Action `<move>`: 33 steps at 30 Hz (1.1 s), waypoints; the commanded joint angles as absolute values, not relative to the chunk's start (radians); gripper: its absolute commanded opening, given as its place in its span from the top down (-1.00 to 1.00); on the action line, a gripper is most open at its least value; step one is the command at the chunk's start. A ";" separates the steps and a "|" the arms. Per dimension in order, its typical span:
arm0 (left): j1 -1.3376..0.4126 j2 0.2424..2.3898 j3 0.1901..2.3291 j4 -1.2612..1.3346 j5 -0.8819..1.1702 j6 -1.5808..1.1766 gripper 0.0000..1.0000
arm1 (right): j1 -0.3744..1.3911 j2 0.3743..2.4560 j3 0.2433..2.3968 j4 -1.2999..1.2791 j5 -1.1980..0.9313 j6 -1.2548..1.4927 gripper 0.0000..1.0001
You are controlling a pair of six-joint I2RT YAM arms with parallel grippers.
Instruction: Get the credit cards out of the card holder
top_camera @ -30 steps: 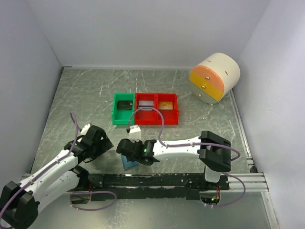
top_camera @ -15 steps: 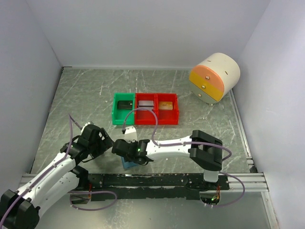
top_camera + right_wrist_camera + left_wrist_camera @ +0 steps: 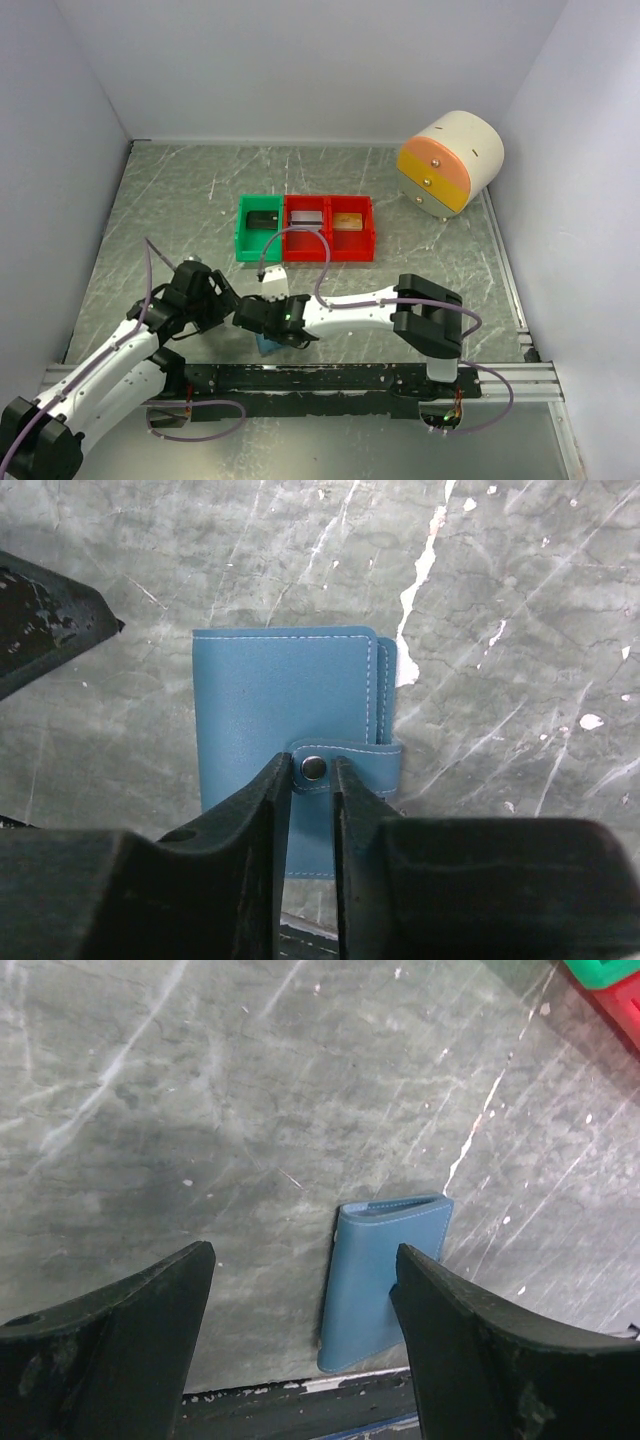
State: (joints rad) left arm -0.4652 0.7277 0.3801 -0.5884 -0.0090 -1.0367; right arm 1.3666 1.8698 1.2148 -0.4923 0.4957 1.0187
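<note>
R fingers (image 3: 262, 810) sat nearly closed astride snap (image 3: 314, 767) of closed slate-blue folding card holder (image 3: 270, 700), grip unclear; L fingers (image 3: 120, 1320) wide, empty. No cards out yet.

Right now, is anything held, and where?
Right fingers flank the snap tab of the card holder, nearly shut; grip cannot be told. Left fingers open, holding nothing.

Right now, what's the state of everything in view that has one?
Wallet: closed, snapped, lying flat.
Left tool: open, empty, beside the wallet.
Right tool: nearly shut, tips either side of the snap; grip unclear.
Green bin: holds a dark flat item.
Red bins: one flat item each.
Drawer unit: drawers shut.
</note>
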 commanded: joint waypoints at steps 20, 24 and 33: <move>-0.585 0.940 0.355 -0.342 0.227 -0.875 -0.36 | 1.205 1.643 0.713 0.107 0.176 1.036 1.00; -0.651 1.009 0.391 -0.373 0.126 -0.903 -0.28 | 1.185 1.605 0.658 0.163 0.152 1.051 1.00; -0.662 1.096 0.392 -0.322 0.117 -0.897 -0.26 | 1.181 1.577 0.765 -0.117 0.250 1.003 0.86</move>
State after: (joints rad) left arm -0.6556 1.0409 0.3832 -0.3424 0.1650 -0.9077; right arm 1.1847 1.5642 0.6960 0.1017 0.1753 1.0363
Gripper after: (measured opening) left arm 0.634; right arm 0.079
